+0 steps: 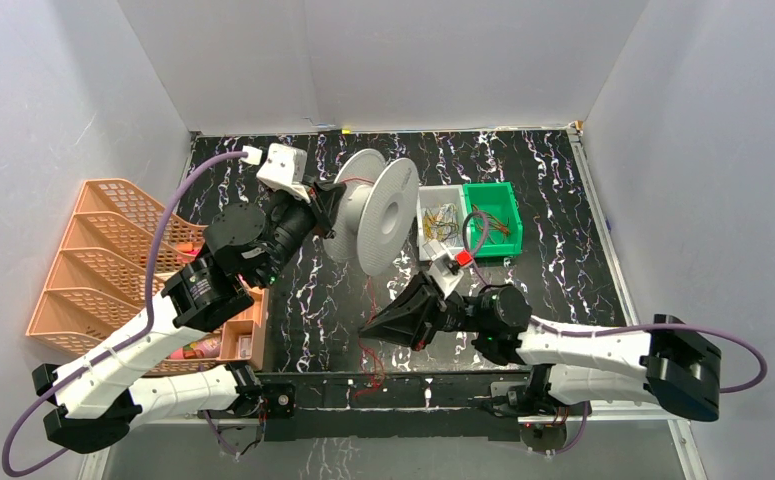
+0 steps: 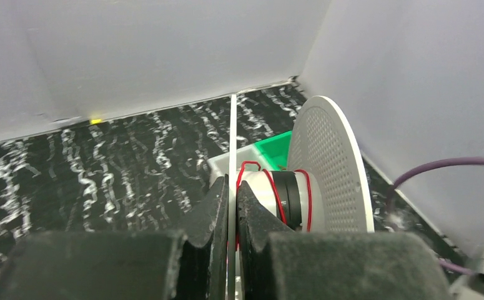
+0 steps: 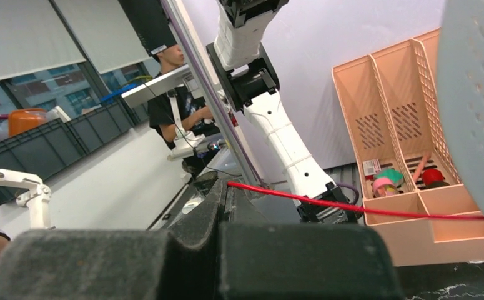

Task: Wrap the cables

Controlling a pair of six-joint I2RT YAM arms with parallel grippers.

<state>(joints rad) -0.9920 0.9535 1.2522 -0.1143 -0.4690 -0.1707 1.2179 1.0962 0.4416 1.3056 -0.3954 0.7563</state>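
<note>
A white spool (image 1: pixel 375 212) is held up in the air over mid-table. My left gripper (image 1: pixel 329 207) is shut on its near flange; in the left wrist view the thin flange edge (image 2: pixel 233 137) sits between the jaws. A few turns of thin red cable (image 2: pixel 278 192) lie on the hub, before the far perforated flange (image 2: pixel 330 169). My right gripper (image 1: pixel 375 326) points left below the spool and is shut on the red cable (image 3: pixel 351 205), which runs taut from its tip (image 3: pixel 228 185) toward the spool flange (image 3: pixel 476 94). More loose red cable (image 1: pixel 367 352) trails to the front edge.
An orange file rack (image 1: pixel 103 260) stands at the left, also in the right wrist view (image 3: pixel 408 125). A white tray of yellowish wires (image 1: pixel 441 222) and a green bin (image 1: pixel 493 215) sit right of the spool. Walls enclose the table on three sides.
</note>
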